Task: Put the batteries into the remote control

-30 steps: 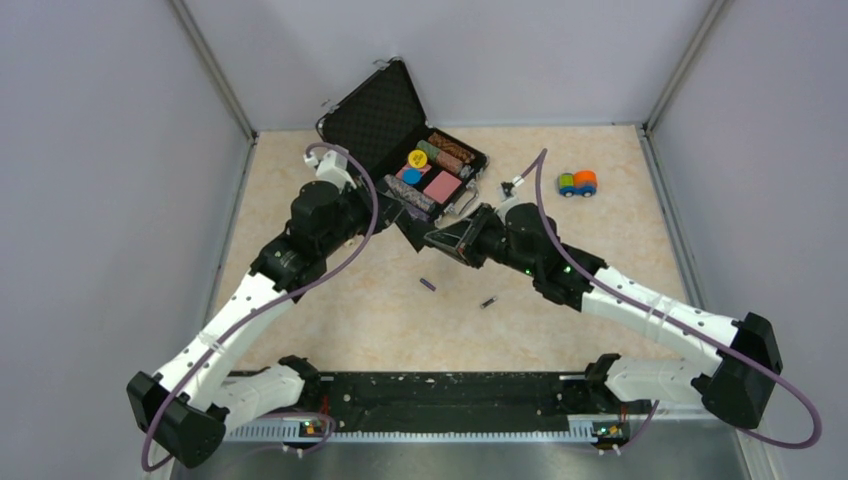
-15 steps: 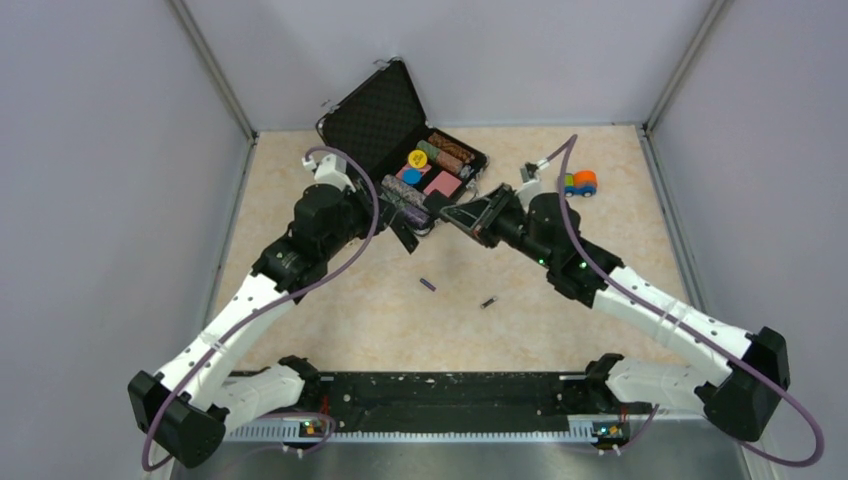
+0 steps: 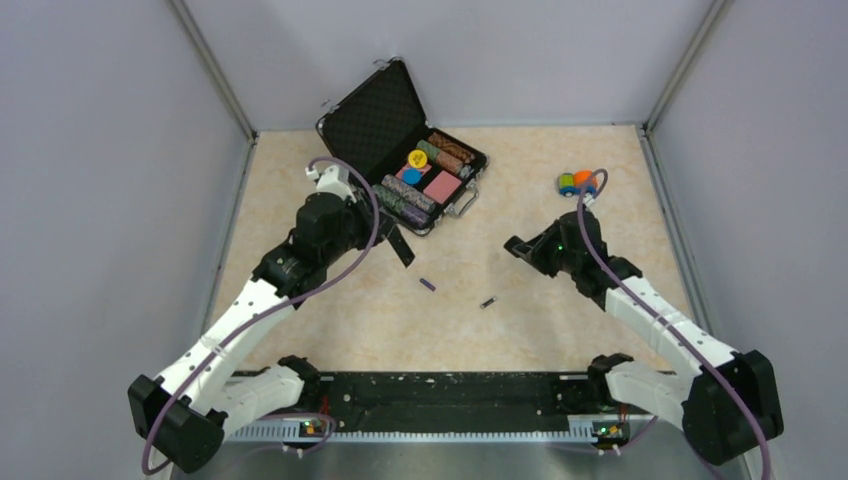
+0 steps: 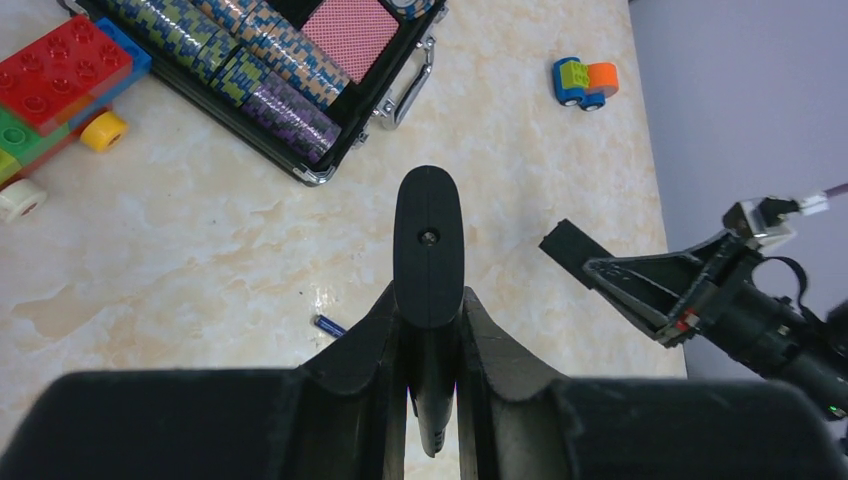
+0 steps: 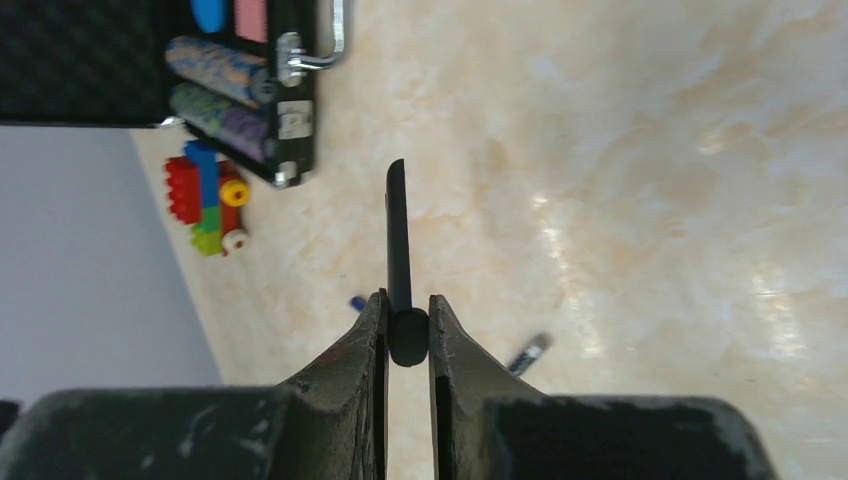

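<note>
One beige marbled table top (image 3: 350, 320) carries everything. At the upper centre of the top view stands an open black case with a foam-lined lid (image 3: 375, 115), filled with rows of poker chips. The left wrist view shows in its upper left corner a toy vehicle of red, blue and green bricks (image 4: 55, 85), beside the case. The left gripper (image 4: 428, 300) is clenched on the slim black rectangular remote control (image 4: 428, 230), which sticks out beyond the fingers, near the front corner of the case, left of centre in the top view. The right gripper (image 5: 406, 300), right of centre, grasps a thin flat black cover piece (image 5: 397, 230) by its edge. A small blue, green and orange toy car (image 3: 577, 183) is at the upper right. The purple battery (image 3: 427, 285) and the dark battery (image 3: 488, 301) lie apart on the table, at the centre, lower in the frame than both grippers.
</note>
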